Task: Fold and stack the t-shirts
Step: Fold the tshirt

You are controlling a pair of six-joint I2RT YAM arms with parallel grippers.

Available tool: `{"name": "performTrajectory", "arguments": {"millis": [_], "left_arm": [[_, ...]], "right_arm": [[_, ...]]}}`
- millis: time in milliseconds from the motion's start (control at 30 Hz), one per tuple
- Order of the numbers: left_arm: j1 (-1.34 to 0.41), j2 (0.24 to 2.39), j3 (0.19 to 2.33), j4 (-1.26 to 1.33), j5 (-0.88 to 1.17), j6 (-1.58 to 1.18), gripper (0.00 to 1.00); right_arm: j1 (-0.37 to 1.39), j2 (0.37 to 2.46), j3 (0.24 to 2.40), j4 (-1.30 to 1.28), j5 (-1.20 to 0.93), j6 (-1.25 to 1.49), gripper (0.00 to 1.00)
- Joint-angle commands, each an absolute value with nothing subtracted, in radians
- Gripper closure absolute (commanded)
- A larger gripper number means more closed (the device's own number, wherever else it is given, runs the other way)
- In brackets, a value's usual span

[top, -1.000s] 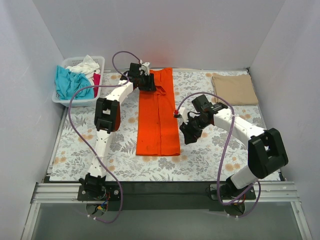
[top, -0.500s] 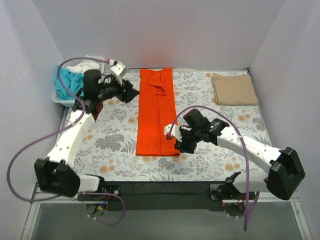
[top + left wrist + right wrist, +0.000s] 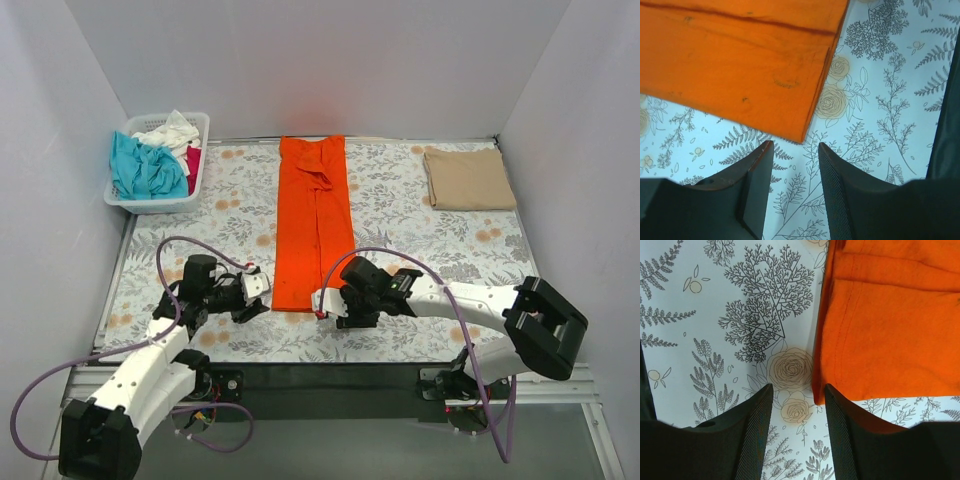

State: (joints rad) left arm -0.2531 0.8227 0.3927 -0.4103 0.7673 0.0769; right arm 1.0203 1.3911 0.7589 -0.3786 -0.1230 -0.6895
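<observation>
Top view: three plain white walls (image 3: pixel 300 60) box in the table. The table has a floral cover (image 3: pixel 420 240) and a black strip (image 3: pixel 330 378) along the near edge.
- basket (image 3: pixel 150 205) sits in the far-left corner, holding the teal t-shirt (image 3: pixel 140 168), white t-shirt (image 3: pixel 168 132) and pink-red t-shirt (image 3: pixel 193 160) in a loose pile
- orange t-shirt (image 3: pixel 315 220) lies flat in the centre, folded into a long strip running far to near
- tan t-shirt (image 3: pixel 468 178) is folded into a square at far right, well apart from the orange one
- left gripper (image 3: pixel 255 298) is low by the strip's near-left corner
- right gripper (image 3: pixel 328 302) is low at the strip's near edge, toward the right corner

Left wrist: left gripper (image 3: pixel 795 150) is part open with nothing between the fingers, only cover (image 3: pixel 880 100) showing in the gap. The orange t-shirt (image 3: pixel 740 65) corner is just ahead of the fingertips; contact can't be told.

Right wrist: right gripper (image 3: pixel 797 390) is part open and empty. The orange t-shirt (image 3: pixel 890 325) corner is just beside one finger (image 3: pixel 840 430). The cover (image 3: pixel 740 325) is flat.
</observation>
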Motion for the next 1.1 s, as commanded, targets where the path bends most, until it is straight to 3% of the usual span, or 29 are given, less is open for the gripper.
{"name": "performTrajectory", "arguments": {"millis": [0,400,667,867,1000,1067], "left_arm": [[-0.264,0.776,0.356,-0.351,0.798,0.250,0.61],[-0.344,0.979,0.347,-0.242,0.805,0.287,0.58],[-0.439,1.097,0.305,-0.074,0.672,0.201,0.59],[-0.486,1.172,0.301,-0.052,0.603,0.212,0.61],[-0.508,1.207,0.313,-0.055,0.577,0.198,0.72],[-0.508,1.213,0.325,-0.069,0.574,0.189,0.78]], "right_arm": [[1.038,1.402,0.727,-0.282,-0.083,-0.706,0.56],[1.040,1.468,0.655,-0.176,-0.097,-0.686,0.75],[1.042,1.474,0.620,-0.172,-0.083,-0.690,0.98],[1.040,1.450,0.595,-0.183,-0.071,-0.703,0.99],[1.042,1.427,0.610,-0.201,-0.069,-0.687,0.99],[1.040,1.401,0.618,-0.212,-0.060,-0.670,0.86]]}}
